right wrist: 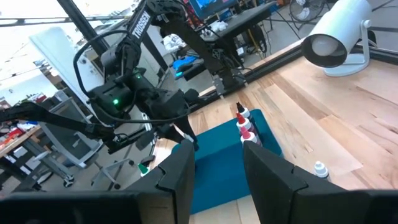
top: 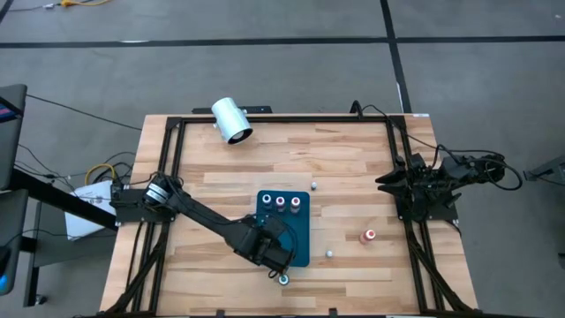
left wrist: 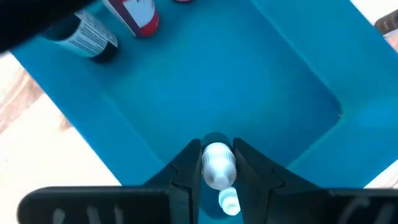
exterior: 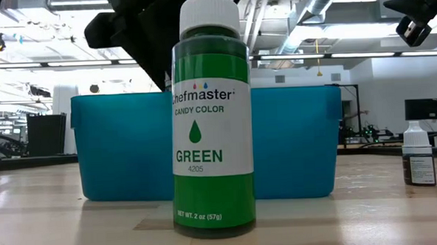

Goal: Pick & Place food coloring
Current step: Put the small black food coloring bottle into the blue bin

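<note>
The left gripper hangs over the blue bin's near end, clamped on a white-capped bottle — three bottles stand at its far end — while the right gripper, empty and slightly parted, waits at the table's right edge.

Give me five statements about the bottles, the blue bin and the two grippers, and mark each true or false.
1. The left gripper is shut on a white-capped bottle above the blue bin. True.
2. The blue bin holds no bottles yet. False: three bottles stand in a row at its far end.
3. The green bottle stands upright on the table, outside the bin. True.
4. The right gripper is working over the bin. False: the right arm waits at the table's right edge, away from it.
5. A red-capped bottle sits on the table to the right of the bin. True.
</note>
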